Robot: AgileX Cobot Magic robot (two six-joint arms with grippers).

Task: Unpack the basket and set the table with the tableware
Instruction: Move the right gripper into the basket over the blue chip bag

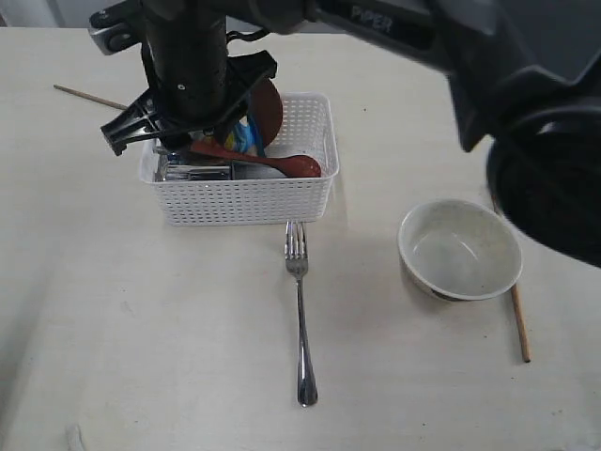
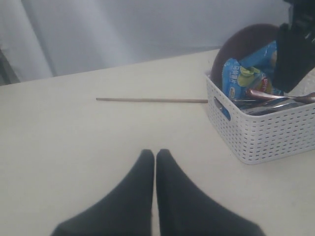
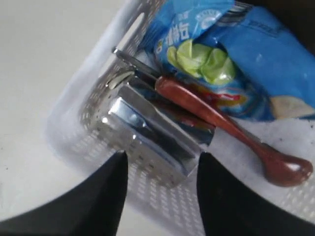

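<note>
The right gripper (image 3: 161, 162), jaws apart, is above the shiny steel cup (image 3: 147, 130) lying in the white lattice plastic basket (image 3: 81, 118). The red-brown wooden spoon (image 3: 216, 123) lies alongside the cup just beyond the jaws and could snag and flip out. The left gripper (image 2: 155, 153) has its jaws together.

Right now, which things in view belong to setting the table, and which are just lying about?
Job:
basket; in it, brown plate, wooden spoon, steel cup; out on the table: fork, bowl, chopstick by the bowl, another far-left of the basket.

Lying about:
blue snack bag, in the basket.
</note>
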